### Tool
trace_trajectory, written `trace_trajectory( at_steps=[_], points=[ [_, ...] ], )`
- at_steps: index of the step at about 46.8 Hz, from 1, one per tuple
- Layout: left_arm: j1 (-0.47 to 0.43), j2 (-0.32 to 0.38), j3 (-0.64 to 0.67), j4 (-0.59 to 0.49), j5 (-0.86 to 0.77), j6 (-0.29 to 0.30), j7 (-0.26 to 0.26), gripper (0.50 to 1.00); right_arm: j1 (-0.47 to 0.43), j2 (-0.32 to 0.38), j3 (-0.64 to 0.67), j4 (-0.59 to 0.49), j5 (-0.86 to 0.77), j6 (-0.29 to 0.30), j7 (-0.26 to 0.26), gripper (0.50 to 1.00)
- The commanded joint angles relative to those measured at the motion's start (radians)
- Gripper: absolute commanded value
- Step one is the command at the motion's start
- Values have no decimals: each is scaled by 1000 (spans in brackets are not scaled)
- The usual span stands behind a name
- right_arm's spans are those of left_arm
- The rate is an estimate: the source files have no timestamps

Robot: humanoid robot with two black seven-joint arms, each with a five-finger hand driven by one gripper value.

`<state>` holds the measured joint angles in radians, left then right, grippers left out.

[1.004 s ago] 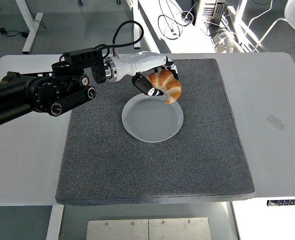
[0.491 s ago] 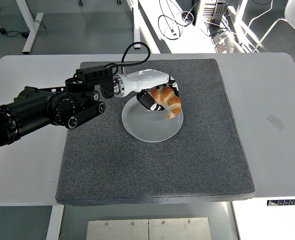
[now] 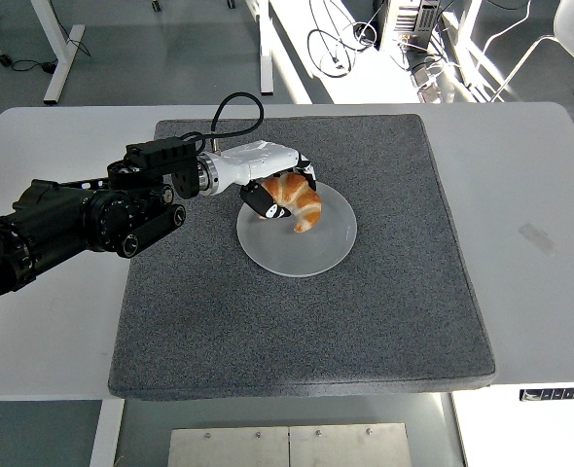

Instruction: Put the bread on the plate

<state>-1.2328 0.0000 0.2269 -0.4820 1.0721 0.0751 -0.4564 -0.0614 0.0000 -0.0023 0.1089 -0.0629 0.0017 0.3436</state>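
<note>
**Bread over plate, release pending**

Item: bread (image 3: pixel 294 201), a golden croissant, clamped in the left robot hand (image 3: pixel 272 195), whose black fingers curl round its upper end. Right robot hand: not in view.

Location: above the upper-left part of the pale grey plate (image 3: pixel 318 253), which lies on the dark grey mat (image 3: pixel 297 331) covering the white surface (image 3: pixel 540 243). The lower tip of the bread looks at or just above the plate; contact cannot be confirmed from this view.

Change noted: a second ago the bread hung over the plate's far rim, its tip toward the right edge; the left robot hand has since drawn back toward the left and come lower, so the bread now sits well inside the rim. Judgement: transport is essentially done; what remains is the last lowering and letting go.

Orientation: long axis runs diagonally, from the held end at upper left down to the free tip at lower right; the crescent bows outward to the upper right, free tip pointing down toward the plate's centre.
</note>
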Motion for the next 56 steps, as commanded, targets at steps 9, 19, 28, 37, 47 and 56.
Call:
trace_trajectory(
  at_steps=[9,19,28,37,47,56],
  points=[
    [9,0,2,2,3,0,-1,500,0,0,1,0,0,0,0,1000],
    [10,0,18,2,3,5,-1,500,0,0,1,0,0,0,0,1000],
    [18,0,29,2,2,5,-1,500,0,0,-1,0,0,0,0,1000],
    [22,0,29,0,2,11,-22,500,0,0,-1,0,0,0,0,1000],
    [22,0,28,-1,0,14,-22,500,0,0,1,0,0,0,0,1000],
    [24,0,19,-1,-46,51,-21,761,0,0,1,0,0,0,0,1000]
  ],
)
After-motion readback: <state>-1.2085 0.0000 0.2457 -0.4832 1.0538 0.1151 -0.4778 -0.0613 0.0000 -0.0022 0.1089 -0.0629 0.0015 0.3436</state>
